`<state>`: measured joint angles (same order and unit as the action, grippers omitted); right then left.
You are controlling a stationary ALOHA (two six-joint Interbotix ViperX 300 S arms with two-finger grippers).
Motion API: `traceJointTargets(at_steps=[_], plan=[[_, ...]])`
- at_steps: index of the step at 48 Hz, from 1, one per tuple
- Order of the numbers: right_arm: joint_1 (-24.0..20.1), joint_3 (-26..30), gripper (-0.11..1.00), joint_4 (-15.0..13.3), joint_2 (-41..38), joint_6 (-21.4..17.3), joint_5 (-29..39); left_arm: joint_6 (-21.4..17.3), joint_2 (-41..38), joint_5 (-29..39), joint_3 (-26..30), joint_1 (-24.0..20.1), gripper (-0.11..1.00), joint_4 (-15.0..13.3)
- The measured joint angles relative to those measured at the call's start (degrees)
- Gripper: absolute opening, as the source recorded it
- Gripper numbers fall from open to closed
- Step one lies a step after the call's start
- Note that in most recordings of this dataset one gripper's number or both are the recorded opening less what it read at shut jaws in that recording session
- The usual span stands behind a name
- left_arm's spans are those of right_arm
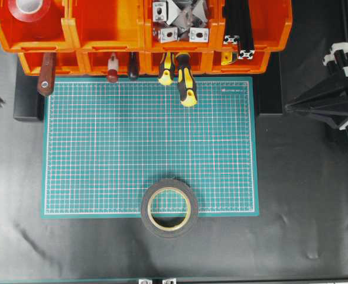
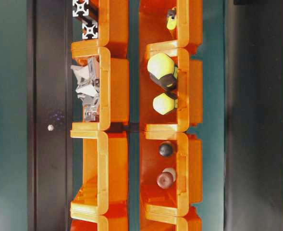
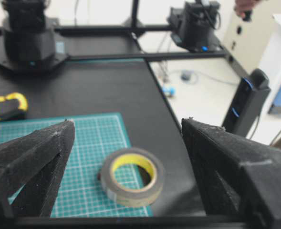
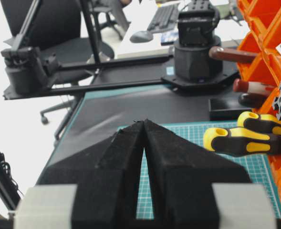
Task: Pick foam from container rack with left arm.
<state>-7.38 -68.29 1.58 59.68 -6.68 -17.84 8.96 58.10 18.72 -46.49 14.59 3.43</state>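
Red tape roll [image 1: 30, 8] cropped by top edge.

No legible text, faint print on mat [image 1: 235, 90] top edge too small to read
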Motion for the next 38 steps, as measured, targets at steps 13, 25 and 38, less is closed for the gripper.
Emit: traceJointTargets(at_steps=[13,25,38], plan=[[0.0,0.0,0.0,0.0,0.53,0.0,-0.09,-0.09,0.18,-0.44,-1.67,-0.35,0.87,0.09],[0.0,0.0,0.0,0.0,1.85,0.0,-0.09,-0.09,0.79,-1.85,-2.29,-0.44,0.87,0.09],[0.0,0.0,0.0,0.0,1.85,0.0,-0.09,0.44,1.85,-1.85,-2.72,-0.7,0.87,0.09]])
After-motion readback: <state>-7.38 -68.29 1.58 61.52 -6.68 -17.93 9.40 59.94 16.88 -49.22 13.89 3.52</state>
